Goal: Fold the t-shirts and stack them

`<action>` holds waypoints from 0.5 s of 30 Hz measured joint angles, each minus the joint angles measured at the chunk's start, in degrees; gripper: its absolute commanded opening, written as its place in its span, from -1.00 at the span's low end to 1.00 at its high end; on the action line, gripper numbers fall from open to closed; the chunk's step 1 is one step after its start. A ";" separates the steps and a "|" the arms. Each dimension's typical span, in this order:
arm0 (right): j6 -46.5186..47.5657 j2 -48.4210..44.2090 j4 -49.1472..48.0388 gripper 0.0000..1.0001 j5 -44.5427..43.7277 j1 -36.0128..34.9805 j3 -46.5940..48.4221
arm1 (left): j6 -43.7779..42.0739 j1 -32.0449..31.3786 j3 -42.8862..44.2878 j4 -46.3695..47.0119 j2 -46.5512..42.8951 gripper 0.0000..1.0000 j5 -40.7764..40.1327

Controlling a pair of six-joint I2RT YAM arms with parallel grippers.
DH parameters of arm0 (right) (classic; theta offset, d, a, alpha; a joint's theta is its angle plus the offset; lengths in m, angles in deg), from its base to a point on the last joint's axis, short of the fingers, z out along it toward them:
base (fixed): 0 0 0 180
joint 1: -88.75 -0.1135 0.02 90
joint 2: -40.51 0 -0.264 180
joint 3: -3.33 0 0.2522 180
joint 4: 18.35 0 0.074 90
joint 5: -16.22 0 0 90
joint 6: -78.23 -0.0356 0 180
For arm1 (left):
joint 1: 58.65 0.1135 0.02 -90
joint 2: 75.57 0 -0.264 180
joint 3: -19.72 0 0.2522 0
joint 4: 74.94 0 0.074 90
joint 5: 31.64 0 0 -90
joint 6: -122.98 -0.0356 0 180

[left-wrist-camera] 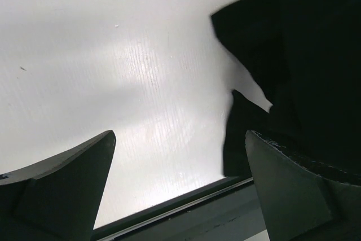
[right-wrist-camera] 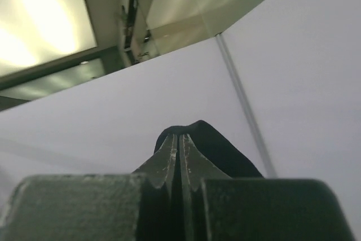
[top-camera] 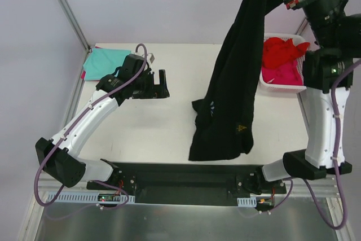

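Black right end effector clamped shut on black t-shirt, raised high; cloth hanging long, lower end reaching white desk. Low beside it, left end effector spread wide, empty. Teal t-shirt far left; red t-shirt and pink t-shirt in white basket, far right.

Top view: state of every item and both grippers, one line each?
black t-shirt: hanging unfolded from the right gripper, lower end bunched on the table
teal t-shirt: lying flat at the far left corner
red t-shirt: crumpled in the white basket
pink t-shirt: crumpled in the white basket, nearer side
left gripper: open, empty, above the table
right gripper: shut on the black t-shirt, raised high
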 measured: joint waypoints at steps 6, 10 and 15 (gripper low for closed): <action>-23.91 9.92 -10.60 -0.99 10.71 7.26 4.09 | 0.11 -0.02 -0.07 0.02 -0.48 0.98 0.37; -32.81 15.15 -14.23 -0.99 16.04 9.25 4.59 | 0.42 -0.02 -0.07 0.04 -0.48 0.98 0.87; -40.89 22.16 -18.93 -0.99 19.69 9.84 9.35 | 0.76 -0.02 -0.07 0.04 -0.44 0.98 0.92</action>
